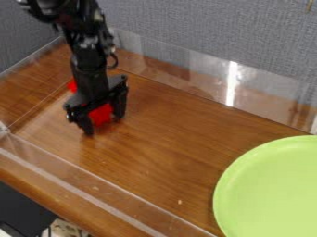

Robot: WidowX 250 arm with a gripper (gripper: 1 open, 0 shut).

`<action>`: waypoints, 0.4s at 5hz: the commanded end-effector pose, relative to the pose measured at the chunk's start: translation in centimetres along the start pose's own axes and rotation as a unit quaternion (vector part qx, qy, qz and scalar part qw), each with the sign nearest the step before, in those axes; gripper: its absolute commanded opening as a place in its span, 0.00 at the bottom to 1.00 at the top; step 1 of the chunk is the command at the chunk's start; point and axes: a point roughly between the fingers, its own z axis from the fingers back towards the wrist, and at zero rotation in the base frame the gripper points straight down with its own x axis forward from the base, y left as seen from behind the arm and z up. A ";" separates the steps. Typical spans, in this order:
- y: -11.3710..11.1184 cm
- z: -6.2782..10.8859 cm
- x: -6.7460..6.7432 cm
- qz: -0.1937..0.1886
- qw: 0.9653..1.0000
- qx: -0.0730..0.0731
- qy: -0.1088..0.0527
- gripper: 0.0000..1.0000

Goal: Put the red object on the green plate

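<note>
The red object (pixel 106 114) is a small red block lying on the wooden table at the left. My gripper (pixel 103 118) points down right over it, open, with one black finger on each side of the block. Most of the block is hidden behind the fingers, and I cannot tell whether they touch it. The green plate (pixel 272 190) lies flat at the lower right, far from the gripper and partly cut off by the picture's edge.
Low clear plastic walls (pixel 210 74) ring the wooden table (pixel 161 157). A grey fabric backdrop stands behind them. The arm reaches in from the upper left.
</note>
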 end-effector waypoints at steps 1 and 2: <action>-1.4 2.5 -0.1 0.012 0.999 -0.025 -0.036 1.00; -2.2 2.2 0.7 0.043 0.998 -0.022 -0.045 1.00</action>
